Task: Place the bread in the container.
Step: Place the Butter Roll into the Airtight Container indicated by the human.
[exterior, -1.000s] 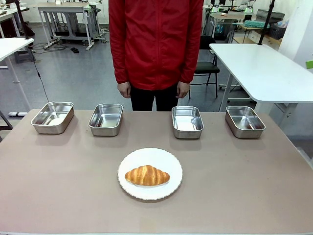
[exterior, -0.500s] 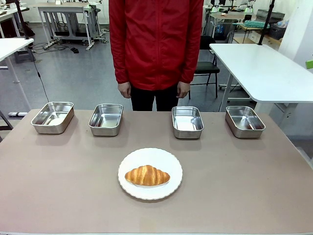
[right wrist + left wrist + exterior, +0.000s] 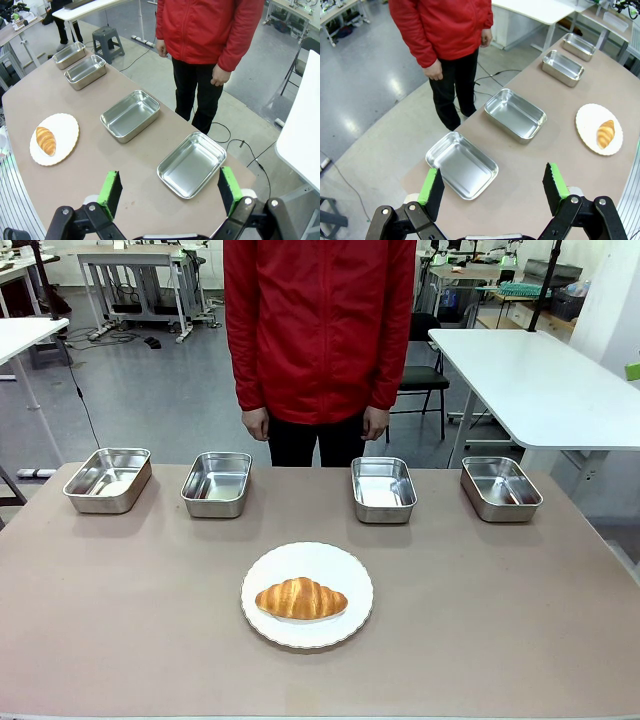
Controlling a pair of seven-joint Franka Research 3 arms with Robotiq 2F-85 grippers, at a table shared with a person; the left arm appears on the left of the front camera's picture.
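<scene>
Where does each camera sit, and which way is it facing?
Front view: robot's side, facing across the table at the person, whose hands show.
Left wrist view: above the table's left end, looking down at the leftmost container past the open left gripper.
Right wrist view: above the right end, looking down at the rightmost container past the open right gripper.
Shared: the bread on its plate.
</scene>
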